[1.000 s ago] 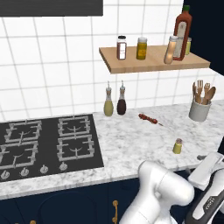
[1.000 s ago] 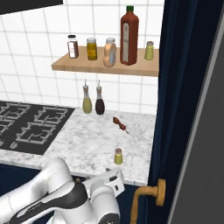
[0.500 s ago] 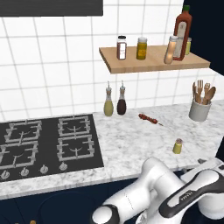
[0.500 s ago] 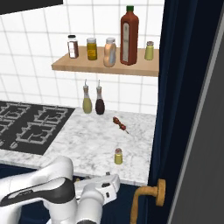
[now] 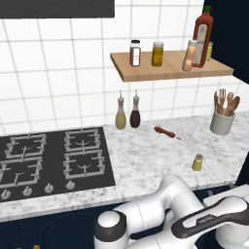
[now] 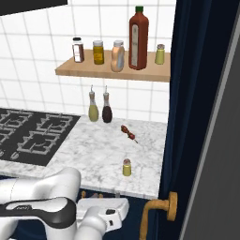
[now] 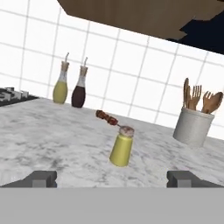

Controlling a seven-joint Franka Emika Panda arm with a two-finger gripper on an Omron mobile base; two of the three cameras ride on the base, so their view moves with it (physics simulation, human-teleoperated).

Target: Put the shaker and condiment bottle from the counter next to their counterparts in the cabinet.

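The tiny yellow-green shaker [image 7: 121, 146] stands upright on the marbled counter [image 7: 52, 131], straight ahead of my gripper [image 7: 112, 179]. The gripper is open, its two fingertips [image 7: 41, 178] wide apart and still short of the shaker. The base views show the same shaker [image 5: 197, 162] [image 6: 127, 167] near the counter's front edge. On the wooden shelf [image 5: 170, 68] the peach-orange condiment bottle [image 5: 189, 55] [image 6: 118, 56] stands beside the tall red-brown bottle [image 5: 202, 34] [image 6: 138, 39]. The twin shaker [image 6: 160, 54] sits at the shelf's right end.
Yellow and dark cruets [image 5: 120, 115] [image 5: 135, 115] stand against the tiled wall. A skewer [image 5: 167, 132] lies behind the shaker. A crock of wooden utensils [image 5: 222, 116] stands to the right. The black hob [image 5: 53, 158] is on the left. Two small jars [image 5: 135, 52] [image 5: 157, 53] occupy the shelf's left half.
My arm has folded lower in front of the counter, its elbow swinging left and up. The shaker and the shelf items have not moved.
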